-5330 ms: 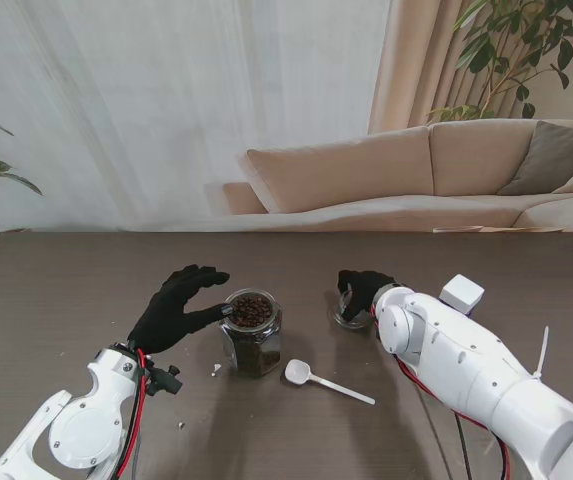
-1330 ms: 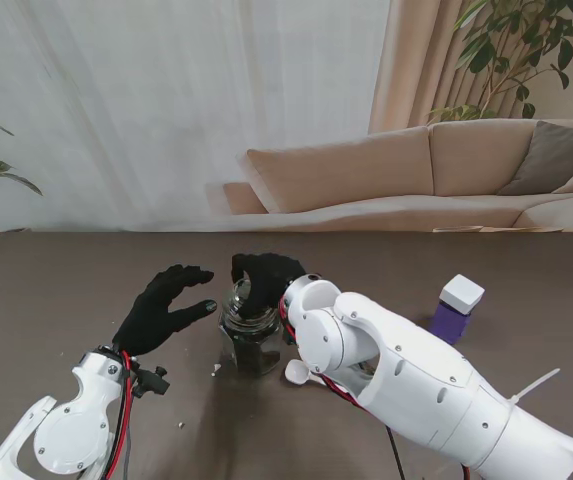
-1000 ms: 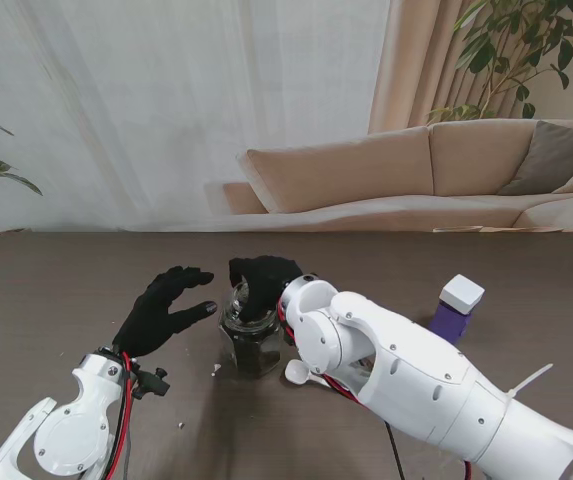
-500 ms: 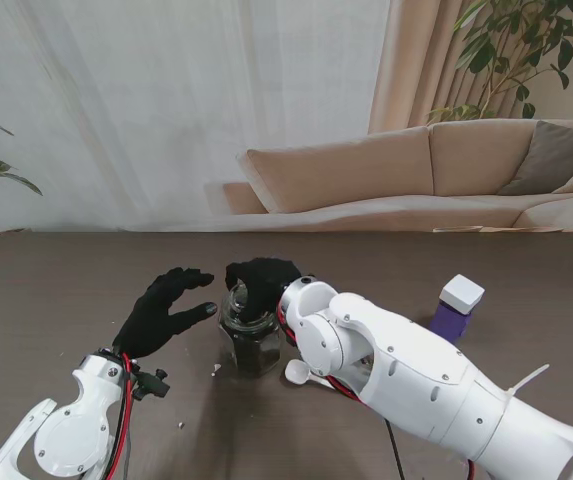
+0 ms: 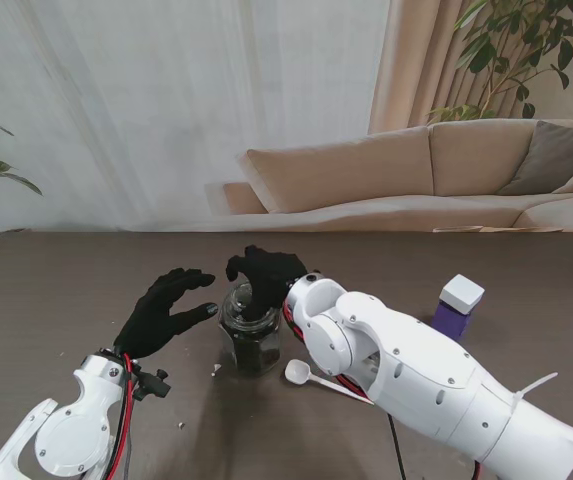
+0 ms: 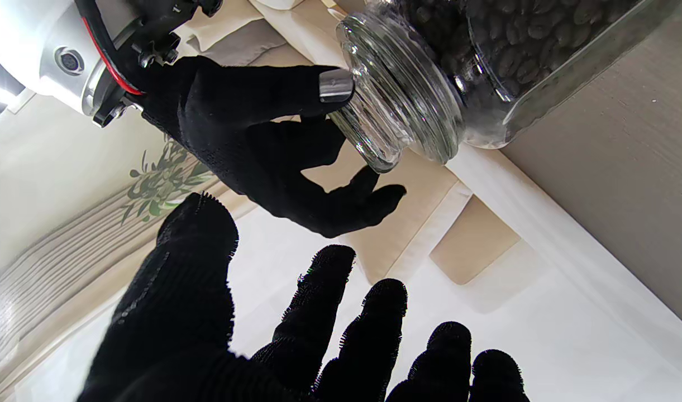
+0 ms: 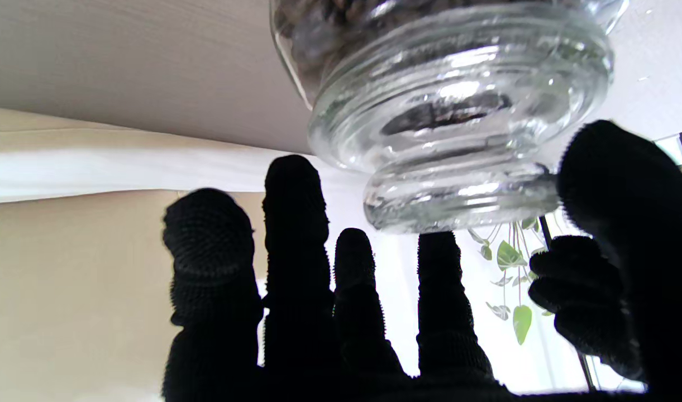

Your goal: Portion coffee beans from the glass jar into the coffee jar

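glass jar [image 5: 251, 335] lid touching right hand [image 5: 263, 276] fingers [image 7: 609, 184]

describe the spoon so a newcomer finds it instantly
On the brown table, find the bean-filled glass jar near the middle. The spoon lies just right of its base, beside the white right arm. It is the only small white scoop with a thin handle.

Two glossy white rounded arm shells, black knit gloves worn over the left hand [image 5: 164, 312] and right hand [image 5: 264, 272], red and black cables clipped along each wrist, a silver fingertip cap, possibly metal, seen on one right-hand finger
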